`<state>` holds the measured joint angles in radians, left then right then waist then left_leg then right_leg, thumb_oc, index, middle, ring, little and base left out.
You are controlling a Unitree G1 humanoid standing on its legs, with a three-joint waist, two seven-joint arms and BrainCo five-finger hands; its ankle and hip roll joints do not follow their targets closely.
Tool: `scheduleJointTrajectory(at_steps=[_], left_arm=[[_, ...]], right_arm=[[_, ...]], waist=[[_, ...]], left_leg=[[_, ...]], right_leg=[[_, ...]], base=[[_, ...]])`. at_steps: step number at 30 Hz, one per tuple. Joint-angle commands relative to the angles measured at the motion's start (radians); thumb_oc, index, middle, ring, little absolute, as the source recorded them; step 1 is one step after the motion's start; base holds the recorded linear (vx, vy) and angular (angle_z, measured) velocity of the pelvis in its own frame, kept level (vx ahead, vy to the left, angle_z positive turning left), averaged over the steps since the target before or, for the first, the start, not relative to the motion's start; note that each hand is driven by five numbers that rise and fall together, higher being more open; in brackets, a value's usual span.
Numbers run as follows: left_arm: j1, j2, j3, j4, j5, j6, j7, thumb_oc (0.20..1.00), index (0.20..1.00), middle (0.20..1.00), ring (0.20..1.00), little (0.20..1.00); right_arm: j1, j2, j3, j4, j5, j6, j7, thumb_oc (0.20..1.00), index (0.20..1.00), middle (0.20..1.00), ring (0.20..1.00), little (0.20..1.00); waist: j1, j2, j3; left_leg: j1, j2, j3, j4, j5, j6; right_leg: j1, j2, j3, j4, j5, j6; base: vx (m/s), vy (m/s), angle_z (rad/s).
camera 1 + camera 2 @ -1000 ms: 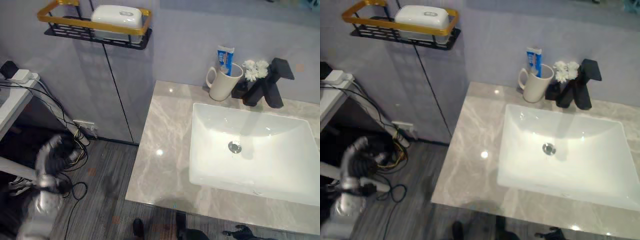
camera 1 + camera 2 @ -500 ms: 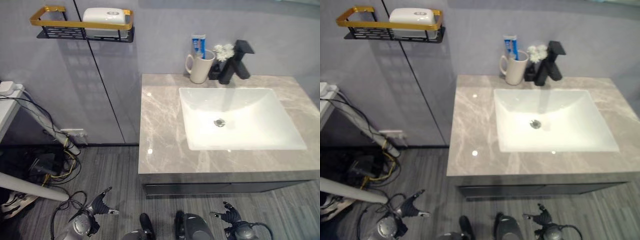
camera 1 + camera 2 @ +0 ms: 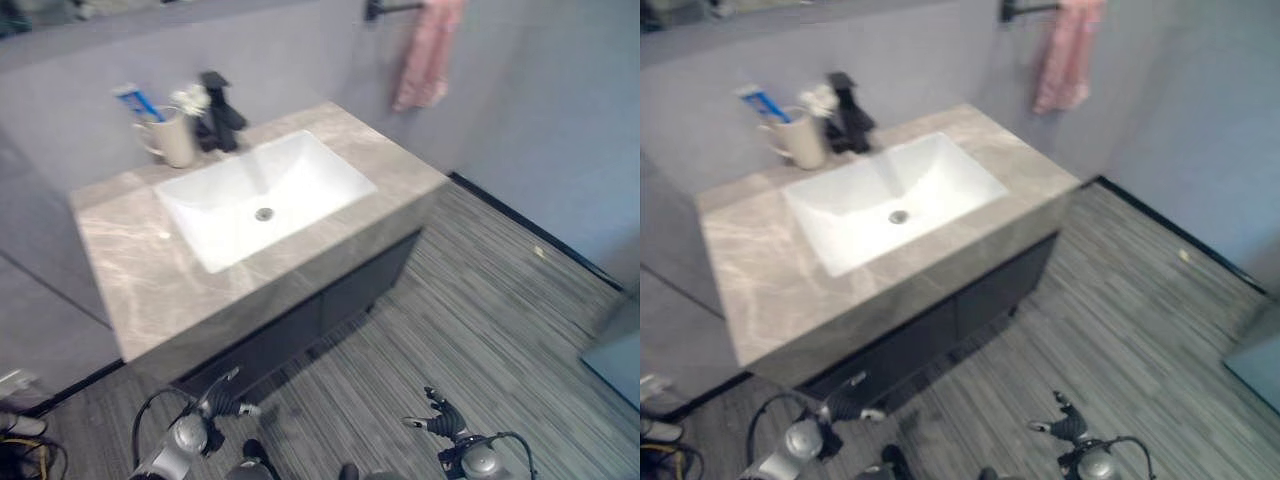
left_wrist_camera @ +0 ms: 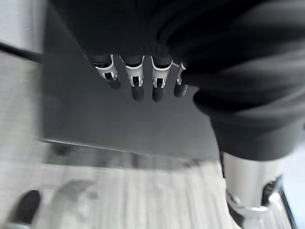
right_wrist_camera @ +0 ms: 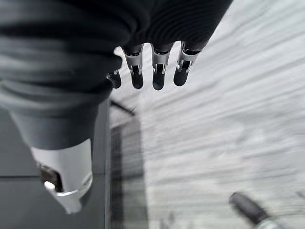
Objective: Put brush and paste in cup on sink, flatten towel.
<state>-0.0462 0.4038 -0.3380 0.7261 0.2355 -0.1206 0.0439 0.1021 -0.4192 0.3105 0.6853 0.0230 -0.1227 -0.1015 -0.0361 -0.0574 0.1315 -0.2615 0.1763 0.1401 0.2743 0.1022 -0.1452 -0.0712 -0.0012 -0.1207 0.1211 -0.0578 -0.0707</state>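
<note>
Cup with paste at upper left on table, beside sink. Towel hanging top centre. Left hand and right hand low over floor, fingers relaxed, empty.

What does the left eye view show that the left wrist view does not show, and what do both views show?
The left eye view alone gives the white sink in the grey marble counter, the cup holding the toothpaste, the black faucet, the pink towel hanging on the wall, and the right robot hand. The left wrist view alone gives the left robot hand from close, fingers hanging straight and holding nothing. Both share that hand, the dark cabinet front and the striped grey floor.
</note>
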Motion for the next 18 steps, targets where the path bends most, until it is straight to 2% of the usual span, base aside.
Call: scheduleJointTrajectory(at_steps=[1, 2, 3, 4, 5, 6, 7, 8, 9, 11, 12, 13, 16, 17, 18], left_arm=[[-0.048, -0.034, -0.005, -0.006, -0.021, -0.018, 0.075, 1.000, 1.000, 1.000, 1.000, 1.000], [-0.059, -0.043, -0.012, 0.009, -0.028, -0.019, 0.080, 1.000, 1.000, 1.000, 1.000, 1.000], [-0.061, -0.043, -0.012, 0.010, -0.028, -0.020, 0.080, 1.000, 1.000, 1.000, 1.000, 1.000], [-0.073, -0.049, -0.014, 0.008, -0.043, -0.020, 0.088, 1.000, 1.000, 1.000, 1.000, 1.000], [-0.077, -0.057, -0.008, 0.018, -0.052, -0.019, 0.094, 1.000, 1.000, 1.000, 1.000, 1.000], [-0.091, -0.064, -0.005, 0.032, -0.055, -0.018, 0.110, 1.000, 1.000, 1.000, 1.000, 1.000], [-0.091, -0.064, -0.005, 0.032, -0.055, -0.018, 0.110, 1.000, 1.000, 1.000, 1.000, 1.000], [-0.087, -0.064, 0.003, 0.036, -0.057, -0.021, 0.115, 1.000, 1.000, 1.000, 1.000, 1.000], [-0.086, -0.064, 0.003, 0.036, -0.057, -0.022, 0.115, 1.000, 1.000, 1.000, 1.000, 1.000], [-0.090, -0.069, 0.010, 0.027, -0.055, -0.033, 0.172, 1.000, 1.000, 1.000, 1.000, 1.000], [-0.100, -0.075, 0.003, 0.045, -0.060, -0.034, 0.170, 1.000, 1.000, 1.000, 1.000, 1.000], [-0.100, -0.075, 0.003, 0.045, -0.060, -0.034, 0.170, 1.000, 1.000, 1.000, 1.000, 1.000], [-0.105, -0.068, -0.005, 0.039, -0.052, -0.035, 0.172, 1.000, 1.000, 1.000, 1.000, 1.000], [-0.105, -0.054, -0.008, 0.026, -0.053, -0.034, 0.161, 1.000, 1.000, 1.000, 1.000, 1.000], [-0.091, -0.042, 0.006, 0.003, -0.076, -0.033, 0.157, 1.000, 1.000, 1.000, 1.000, 1.000]], right_arm=[[-0.051, -0.013, -0.025, -0.007, -0.044, -0.041, -0.037, 1.000, 1.000, 1.000, 1.000, 1.000], [-0.062, -0.017, -0.023, 0.006, -0.049, -0.041, -0.039, 1.000, 1.000, 1.000, 1.000, 1.000], [-0.063, -0.017, -0.023, 0.007, -0.049, -0.041, -0.039, 1.000, 1.000, 1.000, 1.000, 1.000], [-0.086, -0.023, -0.022, 0.014, -0.053, -0.039, -0.050, 1.000, 1.000, 1.000, 1.000, 1.000], [-0.102, -0.025, -0.016, 0.028, -0.061, -0.036, -0.050, 1.000, 1.000, 1.000, 1.000, 1.000], [-0.117, -0.039, -0.034, 0.023, -0.067, -0.032, -0.059, 1.000, 1.000, 1.000, 1.000, 1.000], [-0.118, -0.039, -0.034, 0.023, -0.067, -0.032, -0.059, 1.000, 1.000, 1.000, 1.000, 1.000], [-0.108, -0.040, -0.041, 0.017, -0.073, -0.029, -0.058, 1.000, 1.000, 1.000, 1.000, 1.000], [-0.107, -0.040, -0.042, 0.016, -0.073, -0.029, -0.058, 1.000, 1.000, 1.000, 1.000, 1.000], [-0.104, -0.029, -0.032, 0.021, -0.081, -0.034, -0.065, 1.000, 1.000, 1.000, 1.000, 1.000], [-0.109, -0.018, -0.020, 0.041, -0.077, -0.032, -0.062, 1.000, 1.000, 1.000, 1.000, 1.000], [-0.109, -0.018, -0.020, 0.041, -0.077, -0.032, -0.062, 1.000, 1.000, 1.000, 1.000, 1.000], [-0.114, -0.001, -0.012, 0.068, -0.067, -0.031, -0.060, 1.000, 1.000, 1.000, 1.000, 1.000], [-0.117, 0.012, -0.014, 0.066, -0.062, -0.029, -0.058, 1.000, 1.000, 1.000, 1.000, 1.000], [-0.138, 0.026, -0.013, 0.076, -0.072, -0.025, -0.062, 1.000, 1.000, 1.000, 1.000, 1.000]], waist=[[0.014, 0.030, 0.066], [0.013, 0.035, 0.064], [0.014, 0.036, 0.063], [0.016, 0.042, 0.065], [0.018, 0.048, 0.064], [0.024, 0.056, 0.069], [0.026, 0.055, 0.068], [0.015, 0.063, 0.057], [0.021, 0.062, 0.056], [0.025, 0.063, 0.053], [0.031, 0.061, 0.053], [0.032, 0.061, 0.052], [0.040, 0.061, 0.055], [0.040, 0.064, 0.064], [0.062, 0.064, 0.069]], left_leg=[[-0.034, -0.161, -0.078, -0.018, -0.056, 0.104], [-0.028, -0.187, -0.129, -0.018, -0.066, 0.110], [-0.030, -0.186, -0.129, -0.021, -0.061, 0.109], [-0.025, -0.218, -0.191, -0.018, -0.070, 0.112], [-0.020, -0.229, -0.224, -0.029, -0.072, 0.116], [-0.015, -0.274, -0.310, -0.062, -0.069, 0.117], [-0.017, -0.272, -0.308, -0.066, -0.064, 0.116], [0.009, -0.248, -0.254, -0.103, -0.071, 0.120], [0.013, -0.247, -0.249, -0.109, -0.069, 0.121], [0.043, -0.239, -0.211, -0.141, -0.074, 0.134], [0.061, -0.232, -0.173, -0.168, -0.074, 0.144], [0.060, -0.232, -0.172, -0.169, -0.074, 0.144], [0.080, -0.231, -0.145, -0.190, -0.079, 0.157], [0.103, -0.224, -0.124, -0.204, -0.090, 0.164], [0.128, -0.204, -0.083, -0.205, -0.111, 0.156]], right_leg=[[0.097, 0.026, 0.135, -0.093, 0.012, 0.117], [0.088, 0.037, 0.179, -0.090, 0.021, 0.116], [0.085, 0.038, 0.180, -0.090, 0.024, 0.116], [0.074, 0.049, 0.231, -0.093, 0.036, 0.117], [0.072, 0.055, 0.269, -0.101, 0.043, 0.121], [0.067, 0.072, 0.403, -0.120, 0.072, 0.150], [0.063, 0.073, 0.406, -0.121, 0.076, 0.150], [0.062, 0.066, 0.430, -0.130, 0.074, 0.163], [0.063, 0.066, 0.436, -0.130, 0.075, 0.163], [0.053, 0.053, 0.459, -0.126, 0.074, 0.175], [0.039, 0.042, 0.457, -0.105, 0.062, 0.185], [0.038, 0.043, 0.458, -0.105, 0.063, 0.185], [0.021, 0.033, 0.432, -0.046, 0.041, 0.193], [-0.018, 0.023, 0.362, 0.047, 0.023, 0.208], [-0.089, -0.042, 0.096, 0.108, 0.029, 0.209]], base=[[0.04, -0.016, -1.24], [0.02, -0.011, -1.42], [0.01, 0.018, -1.21], [0.01, 0.032, -1.29], [0.05, 0.149, -2.00], [0.04, 0.131, -2.20], [0.10, 0.190, -2.20], [0.07, 0.073, -1.91], [0.11, 0.136, -1.79], [0.08, 0.156, -1.10], [0.07, 0.137, -0.82], [0.07, 0.133, -0.91], [0.07, 0.104, -0.63], [0.03, 0.116, -0.40], [0.06, 0.167, -0.28]])
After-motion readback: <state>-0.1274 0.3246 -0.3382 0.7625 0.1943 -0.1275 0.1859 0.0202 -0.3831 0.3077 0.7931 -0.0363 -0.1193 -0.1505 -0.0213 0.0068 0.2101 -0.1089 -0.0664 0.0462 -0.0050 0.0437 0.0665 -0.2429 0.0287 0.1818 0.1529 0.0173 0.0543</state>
